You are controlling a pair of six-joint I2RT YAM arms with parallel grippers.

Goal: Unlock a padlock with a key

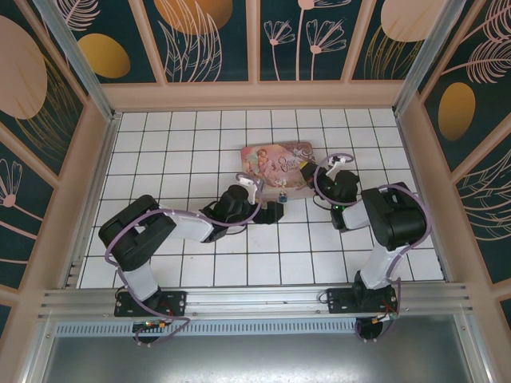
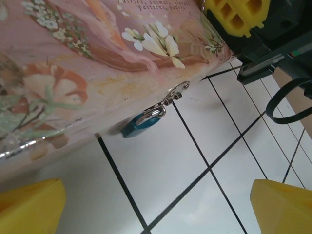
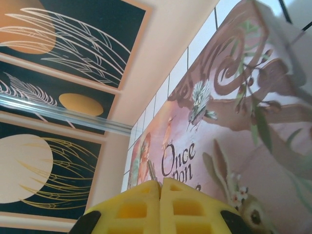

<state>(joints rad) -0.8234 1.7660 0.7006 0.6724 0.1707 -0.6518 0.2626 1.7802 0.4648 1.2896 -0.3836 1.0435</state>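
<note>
Padlock (image 2: 141,124) hung above the white tile (image 2: 161,165) against the pink tin box's (image 2: 73,63) near side, shackle through the tin's clasp (image 2: 178,92). I had the left gripper (image 2: 156,195) spread wide before it. The right gripper (image 3: 160,195) sat pinched closed at the tin's right end.

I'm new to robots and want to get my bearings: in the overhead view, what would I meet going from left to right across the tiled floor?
left arm's elbow → left hand → blue padlock → right hand → right arm's elbow
</note>
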